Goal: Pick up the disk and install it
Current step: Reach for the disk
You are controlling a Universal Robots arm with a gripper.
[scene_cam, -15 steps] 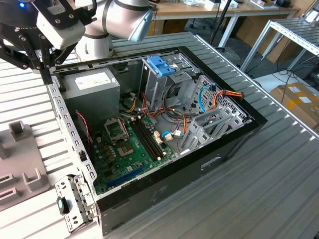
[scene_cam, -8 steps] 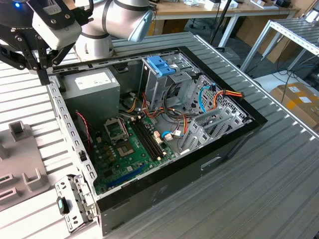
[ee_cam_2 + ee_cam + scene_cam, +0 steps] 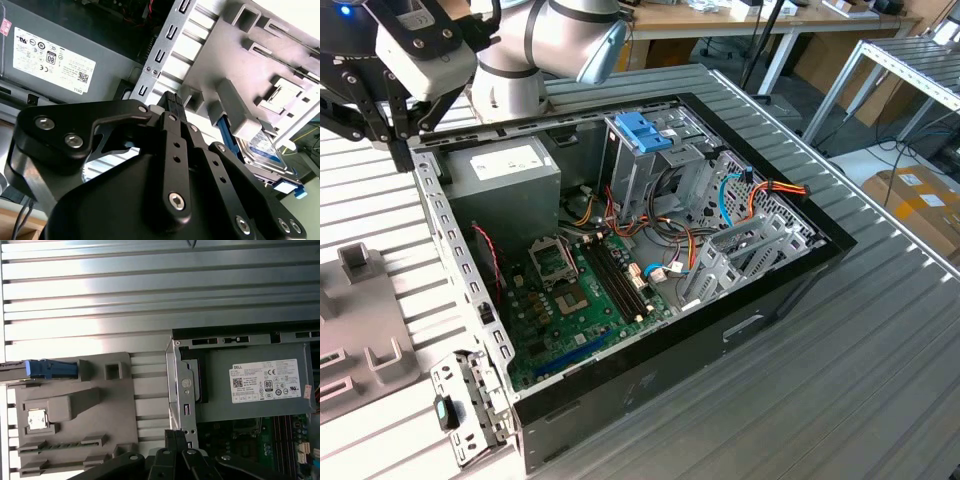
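Exterior view: ribbed table (image 3: 880, 330), workbenches (image 3: 740, 20) behind, one computer case (image 3: 760, 320). Second wrist view: one disk (image 3: 262, 149), gripper (image 3: 172, 98) clenched, empty.

Blue-railed silver disk (image 3: 263, 151) at grey fixture (image 3: 225, 60)

Case: open black metal computer case (image 3: 750, 325), lying flat on the ribbed grey metal table (image 3: 880, 390).
Power supply: large grey metal box with white sticker (image 3: 505, 178), in a case corner.
Motherboard: green circuit board (image 3: 582, 300), on the case floor, just beside the power supply.
Latch: light-blue plastic latch (image 3: 645, 130), on top of an upright metal cage.
Fixture: grey moulded plastic holder (image 3: 75, 405), on the table outside the case.
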